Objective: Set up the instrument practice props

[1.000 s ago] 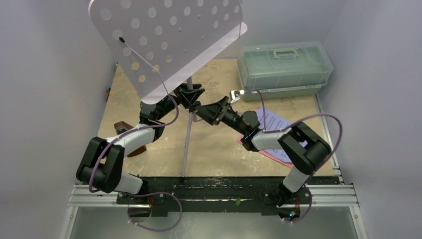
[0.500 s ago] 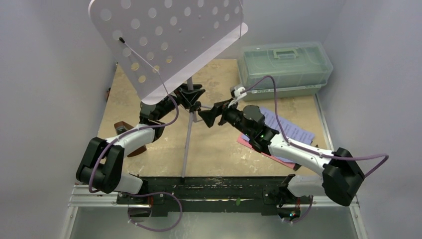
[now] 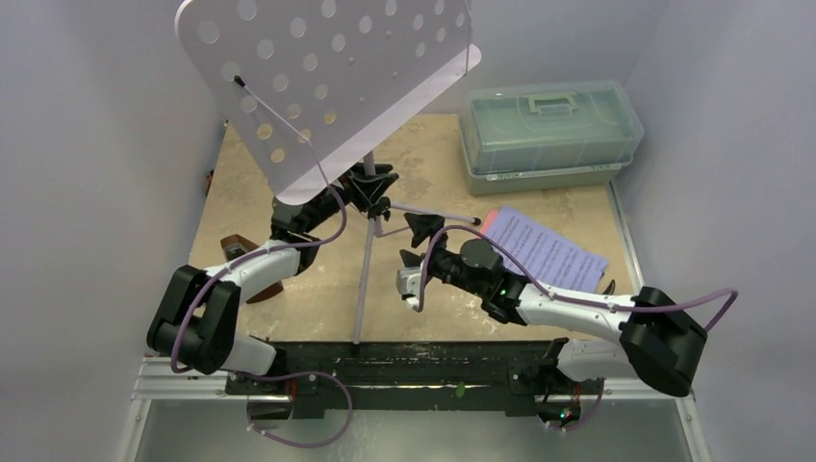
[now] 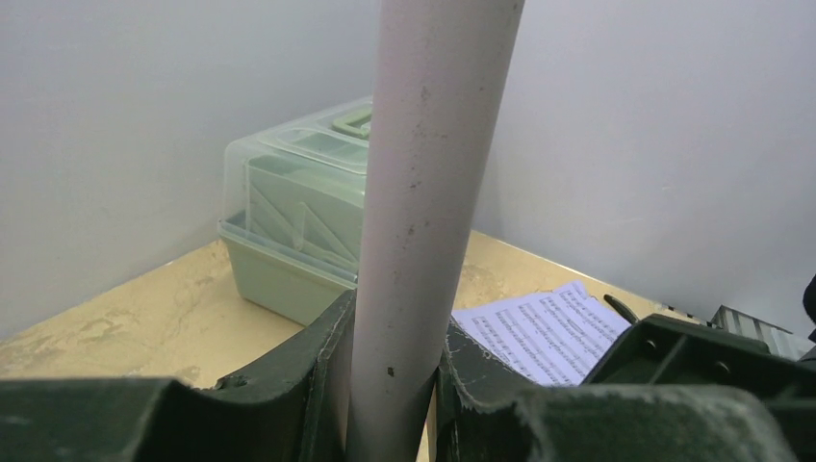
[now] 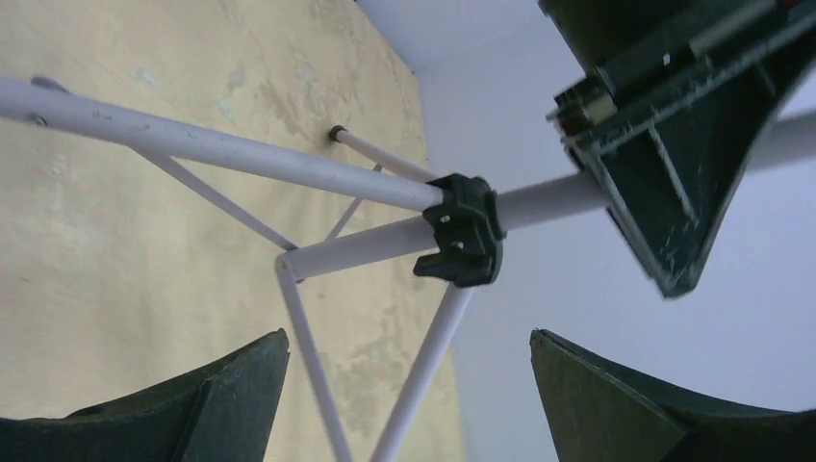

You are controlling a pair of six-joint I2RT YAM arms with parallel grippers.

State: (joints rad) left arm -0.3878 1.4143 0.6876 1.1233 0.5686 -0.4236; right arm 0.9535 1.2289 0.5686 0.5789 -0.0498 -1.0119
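Observation:
The lavender perforated music stand (image 3: 327, 77) stands on thin tripod legs (image 5: 289, 168) at the table's middle. My left gripper (image 3: 370, 188) is shut on the stand's pole (image 4: 423, 241), just above the black leg collar (image 5: 464, 231). My right gripper (image 3: 414, 243) hangs wide open in front of the legs, touching nothing; between its fingers (image 5: 409, 385) only legs and table show. A pale-blue music sheet (image 3: 544, 248) lies at right on a pink one (image 3: 488, 220). The brown metronome (image 3: 234, 244) lies partly under my left forearm.
A translucent green lidded box (image 3: 550, 135) stands at the back right. A black pliers handle (image 3: 608, 287) pokes out beside the sheets at the table's right edge. One tripod leg (image 3: 361, 284) reaches toward the near edge. Grey walls close in on three sides.
My right gripper has opened wide and drawn back from the stand's collar toward the near edge, uncovering the sheets. The left gripper stays on the pole.

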